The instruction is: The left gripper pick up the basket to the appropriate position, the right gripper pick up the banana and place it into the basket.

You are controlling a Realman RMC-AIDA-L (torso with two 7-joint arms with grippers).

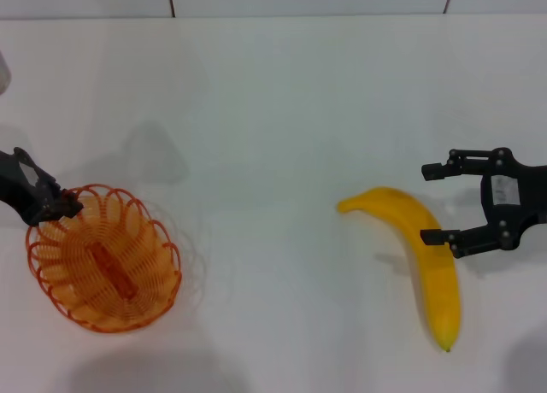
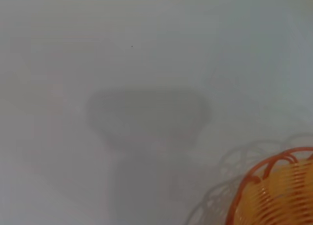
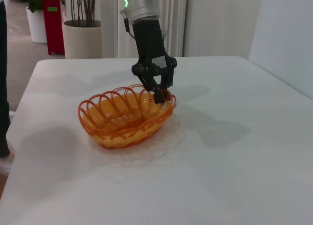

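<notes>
basket (image 2: 276, 191) cut off at the left wrist view's corner, left gripper (image 1: 53, 207) arm cut by head view's edge, right gripper (image 1: 436, 202) likewise

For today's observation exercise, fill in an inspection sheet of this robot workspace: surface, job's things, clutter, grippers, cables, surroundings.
Surface: white table, bare between the items.
Job's things: orange wire basket on the robot's left, nothing in it; banana lying on the table to the right.
Clutter: nothing seen.
Grippers: left gripper shut on the basket rim; right gripper open, its lower finger well above the banana, not gripping.
Cables: nothing seen.
Surroundings: potted plants on the floor beyond the table, pale wall.
</notes>
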